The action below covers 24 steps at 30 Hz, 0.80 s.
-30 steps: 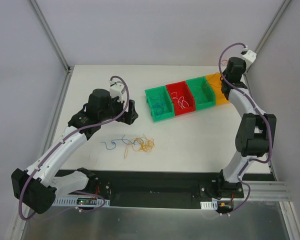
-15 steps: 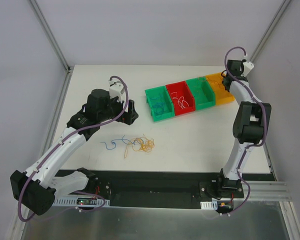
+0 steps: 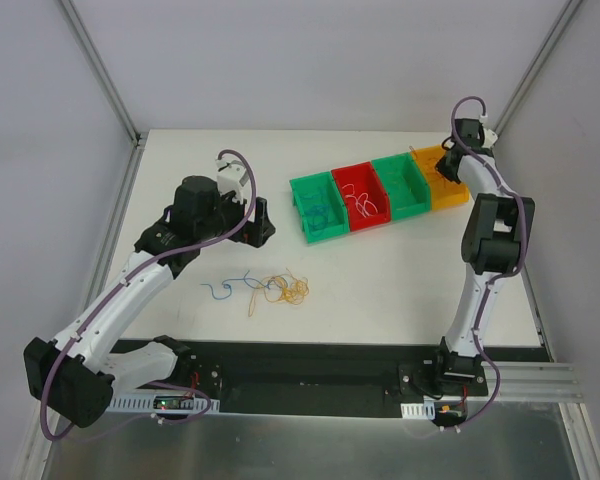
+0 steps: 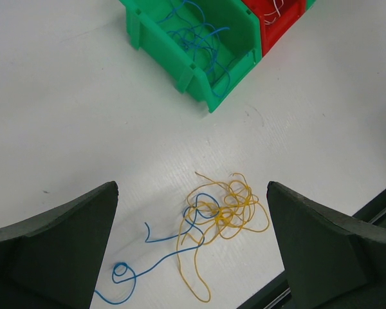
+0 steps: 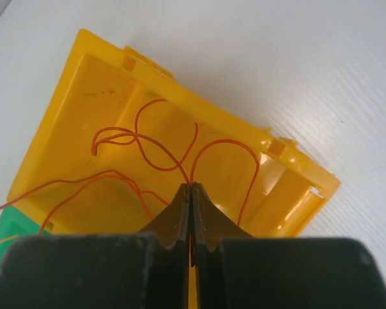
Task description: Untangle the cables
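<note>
Left pincer (image 4: 192,187): jaws spread wide, holding nothing, hovering above the loose cables.
Right pincer (image 5: 190,193): jaws pressed together on an orange cable (image 5: 228,141), poised over the yellow bin (image 5: 96,90) at the far right of the row.
Orange cable: its loops hang down inside the yellow bin (one strand trails out over the back left corner).
Orange-yellow tangle (image 4: 225,209): lies on the white surface (image 4: 64,109), in front of the bins.
Blue cable (image 4: 161,241): beside the tangle, one end looping into it.
Green bin (image 4: 231,77): blue strands inside.
Red bin (image 3: 365,178): white strands inside.
</note>
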Available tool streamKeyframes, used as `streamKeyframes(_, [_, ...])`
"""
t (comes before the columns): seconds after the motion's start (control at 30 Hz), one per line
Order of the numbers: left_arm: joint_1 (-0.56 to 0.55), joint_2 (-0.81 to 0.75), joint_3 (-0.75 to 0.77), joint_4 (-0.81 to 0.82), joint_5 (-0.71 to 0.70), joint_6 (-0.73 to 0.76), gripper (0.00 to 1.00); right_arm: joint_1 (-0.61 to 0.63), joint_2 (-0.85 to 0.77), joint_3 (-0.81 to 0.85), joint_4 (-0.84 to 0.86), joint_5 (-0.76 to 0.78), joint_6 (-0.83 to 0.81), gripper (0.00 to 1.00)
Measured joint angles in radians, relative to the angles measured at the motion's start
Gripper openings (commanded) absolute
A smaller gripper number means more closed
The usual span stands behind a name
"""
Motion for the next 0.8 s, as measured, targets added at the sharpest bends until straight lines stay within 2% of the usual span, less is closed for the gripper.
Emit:
streamKeyframes(0.1, [0.0,0.0,0.0,0.0,0.006,0.0,0.99,0.0,0.041,0.056,-0.013,-0.022,-0.004,0.03])
streamKeyframes(0.33, [0.013,0.003,0.0,0.004,0.019,-0.002,0.99,0.003,0.132,0.188,-0.035,-0.08,-0.035,0.24])
streamKeyframes(0.43, [0.019,0.008,0.0,0.006,0.021,-0.002,0.99,0.004,0.142,0.21,-0.057,-0.092,-0.057,0.38])
streamKeyframes(0.67, [0.026,0.04,0.0,0.01,0.032,-0.003,0.99,0.004,0.14,0.222,-0.103,-0.127,-0.111,0.79])
streamKeyframes(0.8, [0.026,0.051,0.0,0.014,0.045,-0.003,0.99,0.007,0.093,0.161,-0.104,-0.149,-0.151,0.88])
